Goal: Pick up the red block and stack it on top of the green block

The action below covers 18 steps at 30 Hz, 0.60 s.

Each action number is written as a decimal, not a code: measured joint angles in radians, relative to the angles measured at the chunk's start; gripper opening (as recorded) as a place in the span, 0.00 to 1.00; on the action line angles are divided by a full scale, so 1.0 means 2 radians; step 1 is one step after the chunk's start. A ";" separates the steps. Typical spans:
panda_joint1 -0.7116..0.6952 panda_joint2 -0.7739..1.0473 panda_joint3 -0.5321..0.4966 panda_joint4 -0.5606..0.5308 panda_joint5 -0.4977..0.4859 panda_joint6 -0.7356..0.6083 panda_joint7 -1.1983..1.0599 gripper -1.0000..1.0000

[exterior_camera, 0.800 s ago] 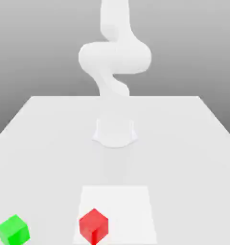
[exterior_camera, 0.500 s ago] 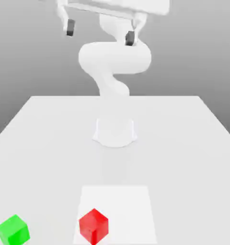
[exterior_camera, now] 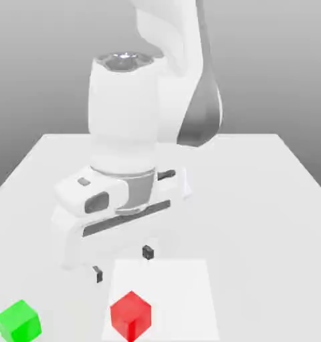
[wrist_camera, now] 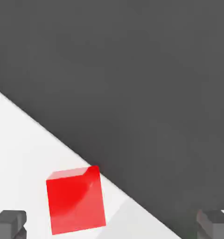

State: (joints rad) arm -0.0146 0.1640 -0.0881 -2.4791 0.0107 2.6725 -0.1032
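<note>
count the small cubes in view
2: the red block on the white square's near part in the exterior view, and the green block on the table at that view's far left. Others could be hidden behind the arm.

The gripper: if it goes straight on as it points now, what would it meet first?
Probably the red block, seen off-centre between the gripper's open jaws in the hand view; depth is unclear, so perhaps the surface around it.

simulated lab, robot arm (exterior_camera: 123, 120), bare-walled white table (exterior_camera: 257, 220)
</note>
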 joint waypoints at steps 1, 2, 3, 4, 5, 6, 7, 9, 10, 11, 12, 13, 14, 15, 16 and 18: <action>-0.005 0.018 0.005 -0.001 0.007 0.011 -0.014 0.50; -0.008 0.036 0.009 0.001 0.012 0.024 -0.022 0.50; -0.010 0.054 0.012 0.003 0.016 0.038 -0.027 0.50; -0.013 0.072 0.015 0.005 0.019 0.053 -0.031 0.50; -0.015 0.090 0.017 0.008 0.022 0.068 -0.034 0.50; -0.017 0.104 0.019 0.010 0.024 0.079 -0.036 0.00; -0.017 0.104 0.019 0.010 0.024 0.079 -0.036 0.00; -0.017 0.104 0.019 0.010 0.024 0.079 -0.035 0.00; -0.017 0.104 0.019 0.010 0.024 0.079 -0.035 0.00; -0.017 0.104 0.019 0.010 0.024 0.078 -0.035 0.00; -0.018 0.111 0.020 0.011 0.025 0.084 -0.036 0.00; -0.017 0.105 0.020 0.010 0.024 0.080 -0.036 0.00; -0.016 0.093 0.019 0.008 0.022 0.070 -0.034 0.00; -0.016 0.078 0.017 0.006 0.020 0.057 -0.033 0.00; -0.015 0.062 0.016 0.003 0.017 0.043 -0.031 0.00; -0.015 0.030 0.012 -0.001 0.012 0.015 -0.029 0.00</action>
State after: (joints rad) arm -0.0440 0.2239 -0.0632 -2.4803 0.0339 2.7019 -0.1620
